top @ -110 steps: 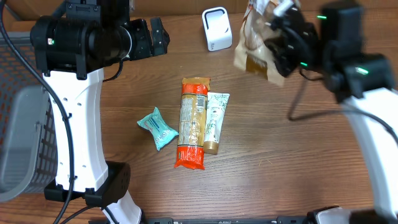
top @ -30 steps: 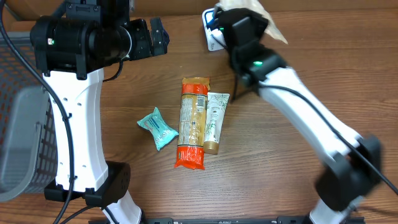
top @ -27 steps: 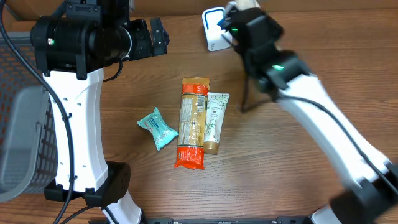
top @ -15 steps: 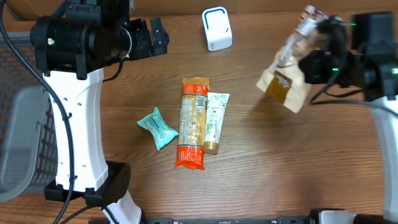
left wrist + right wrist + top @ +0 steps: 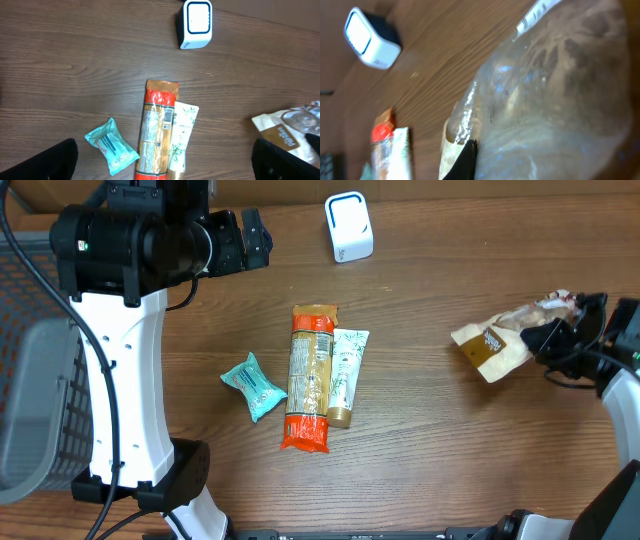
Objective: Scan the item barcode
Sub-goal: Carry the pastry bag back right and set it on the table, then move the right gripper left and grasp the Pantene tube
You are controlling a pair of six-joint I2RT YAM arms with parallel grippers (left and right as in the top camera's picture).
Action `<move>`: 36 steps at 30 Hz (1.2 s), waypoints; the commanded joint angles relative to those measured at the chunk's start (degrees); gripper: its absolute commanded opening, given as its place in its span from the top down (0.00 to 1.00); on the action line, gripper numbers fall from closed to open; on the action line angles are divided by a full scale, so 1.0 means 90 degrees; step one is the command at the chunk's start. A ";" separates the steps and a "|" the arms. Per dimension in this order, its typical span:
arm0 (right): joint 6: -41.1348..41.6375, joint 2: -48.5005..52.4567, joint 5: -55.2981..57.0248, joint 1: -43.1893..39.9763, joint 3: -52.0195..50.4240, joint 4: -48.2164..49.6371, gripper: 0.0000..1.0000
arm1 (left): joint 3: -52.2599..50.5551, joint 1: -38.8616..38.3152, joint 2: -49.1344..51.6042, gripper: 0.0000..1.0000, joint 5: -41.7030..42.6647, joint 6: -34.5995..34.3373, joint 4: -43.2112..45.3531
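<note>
The scanner (image 5: 348, 226) stood at the far edge of the table (image 5: 450, 460). At centre, the long packet (image 5: 309, 378) and the tube (image 5: 345, 375) lay touching, tube on the right; the small pouch (image 5: 252, 386) lay just left. The bag (image 5: 493, 348) was well apart, far right.

My L arm (image 5: 125, 380): smooth white link, black base joint (image 5: 185, 470), bulky black motor housing (image 5: 125, 245), black cables (image 5: 25, 265) looping beside. L gripper (image 5: 252, 238): black, angular. My R arm (image 5: 622, 395): white link, black wrist block (image 5: 625, 330), thin black wire (image 5: 572, 377). R gripper (image 5: 550, 340): black too.
</note>
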 commanded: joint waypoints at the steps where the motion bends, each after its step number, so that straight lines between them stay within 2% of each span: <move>1: 0.0204 -0.0078 0.0549 -0.0036 -0.0668 0.0743 0.92 | 0.0036 -0.0015 0.0061 0.00 -0.0046 0.0100 0.0024; 5: 0.0041 0.0044 0.0583 -0.0036 -0.1083 0.1020 0.88 | 0.0036 -0.0015 0.0061 0.00 -0.0046 0.0100 0.0024; 7: 0.0039 0.0160 0.0559 -0.0056 -0.1127 0.0869 0.73 | 0.0036 -0.0015 0.0061 0.00 -0.0046 0.0097 0.0024; 9: 0.0041 0.0158 0.0554 -0.0061 -0.1103 0.0709 0.36 | 0.0036 -0.0015 0.0061 0.01 -0.0046 0.0100 0.0024; 11: 0.0036 0.0158 0.0559 -0.0061 -0.0940 0.0415 0.25 | 0.0036 -0.0015 0.0061 0.00 -0.0049 0.0100 0.0024; 13: -0.0172 0.0158 0.0559 -0.0061 -0.0437 -0.0316 0.12 | 0.0036 -0.0015 0.0061 0.00 -0.0046 0.0100 0.0024; 16: -0.0430 0.0158 0.0580 -0.0058 0.0413 -0.1450 0.02 | 0.0036 -0.0015 0.0061 0.01 -0.0046 0.0097 0.0024; 20: -0.0510 0.0158 0.0483 0.0180 0.1729 -0.2941 0.00 | 0.0036 -0.0015 0.0061 0.01 -0.0046 0.0097 0.0024; 23: -0.0510 0.0158 -0.0146 0.0566 0.2225 -0.3308 0.00 | 0.0036 -0.0015 0.0061 0.01 -0.0046 0.0097 0.0024; 27: -0.0415 0.0206 -0.1139 0.1399 0.2130 -0.2630 0.00 | 0.0036 -0.0015 0.0061 0.00 -0.0049 0.0100 0.0024; 31: -0.0202 0.0525 -0.1066 0.2480 0.2098 -0.2086 0.00 | 0.0036 -0.0015 0.0061 0.00 -0.0046 0.0097 0.0024; 36: 0.0979 0.1316 -0.0289 0.3791 0.2098 -0.1202 0.00 | 0.0036 -0.0015 0.0061 0.00 -0.0046 0.0097 0.0024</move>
